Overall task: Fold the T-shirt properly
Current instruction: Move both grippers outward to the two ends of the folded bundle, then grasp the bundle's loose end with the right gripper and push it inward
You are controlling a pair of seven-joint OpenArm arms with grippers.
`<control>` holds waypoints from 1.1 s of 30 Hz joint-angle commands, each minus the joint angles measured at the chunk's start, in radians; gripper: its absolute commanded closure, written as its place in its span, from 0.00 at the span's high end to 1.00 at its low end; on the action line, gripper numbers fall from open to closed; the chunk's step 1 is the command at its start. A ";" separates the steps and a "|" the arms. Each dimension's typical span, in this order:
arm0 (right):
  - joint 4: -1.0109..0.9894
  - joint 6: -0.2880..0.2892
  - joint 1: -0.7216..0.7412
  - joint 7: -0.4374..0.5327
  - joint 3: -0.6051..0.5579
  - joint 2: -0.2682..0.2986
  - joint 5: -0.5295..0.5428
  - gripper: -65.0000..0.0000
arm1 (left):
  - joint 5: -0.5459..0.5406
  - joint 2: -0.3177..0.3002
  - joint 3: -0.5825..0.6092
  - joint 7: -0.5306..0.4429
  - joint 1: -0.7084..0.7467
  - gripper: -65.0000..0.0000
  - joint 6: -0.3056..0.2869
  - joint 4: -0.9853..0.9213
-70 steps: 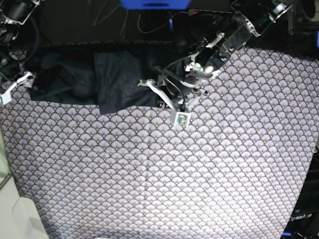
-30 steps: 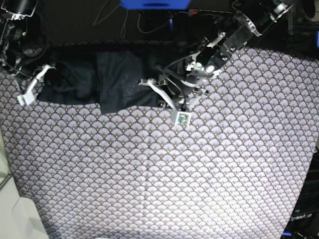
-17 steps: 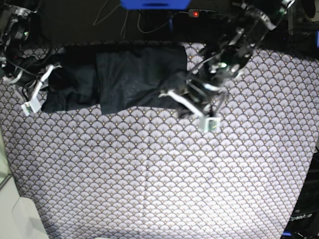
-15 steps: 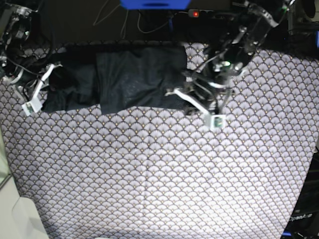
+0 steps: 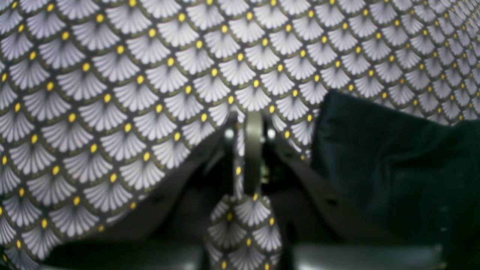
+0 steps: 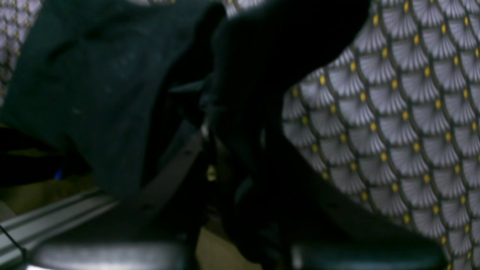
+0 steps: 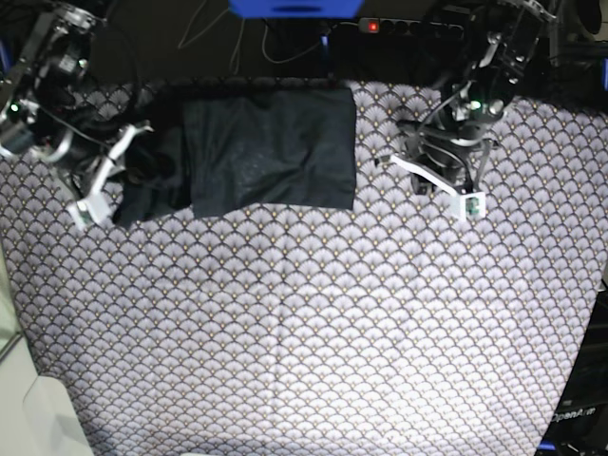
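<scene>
Right gripper: closed on the T-shirt, cloth pinched between the fingers and bunched up around them
Left gripper: fingers nearly together, nothing between them, off to the side of the shirt, over bare patterned cloth
T-shirt: far part of the table, by the edge; middle panel lies fairly flat with light creases, the end on the right arm's side is lifted and gathered
Step in hand: looks like folding that side in toward the middle panel, right arm alone doing the work
Next move: keep the held end on the right arm's side, then let go
Left arm: probably best kept clear until the flap is down
Risk: bunched cloth may land crumpled or drag the middle panel askew
</scene>
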 commanded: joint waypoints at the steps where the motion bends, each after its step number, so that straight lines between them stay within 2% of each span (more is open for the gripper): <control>1: 0.016 0.003 0.020 0.022 -0.021 -0.001 0.032 0.00 | 0.006 -0.007 -0.008 -0.021 -0.008 0.04 -0.003 0.014; 5: 0.016 0.003 0.022 0.022 -0.056 -0.032 0.032 0.00 | 0.006 -0.001 -0.002 -0.021 -0.015 0.04 -0.003 -0.021; 11: 0.018 0.003 0.022 0.022 -0.115 -0.035 0.032 0.00 | 0.006 0.022 0.000 -0.021 -0.020 0.04 -0.003 -0.101; 13: 0.018 0.003 0.025 0.022 -0.112 -0.028 0.032 0.00 | 0.006 0.026 0.002 -0.021 -0.020 0.04 -0.003 -0.101; 19: 0.018 0.003 0.031 0.022 -0.036 0.055 0.037 0.00 | 0.006 0.030 0.003 -0.021 -0.018 0.04 -0.003 -0.095; 21: 0.018 0.003 0.023 0.022 -0.029 0.081 0.094 0.00 | 0.006 0.030 0.002 -0.021 -0.020 0.04 -0.003 -0.098; 25: 0.023 0.003 0.003 0.022 -0.021 0.132 0.295 0.00 | 0.006 0.030 0.002 -0.024 -0.020 0.04 -0.003 -0.099; 33: 0.042 0.003 -0.006 0.022 -0.029 0.132 0.566 0.00 | 0.005 0.030 0.003 -0.021 -0.038 0.04 -0.003 -0.098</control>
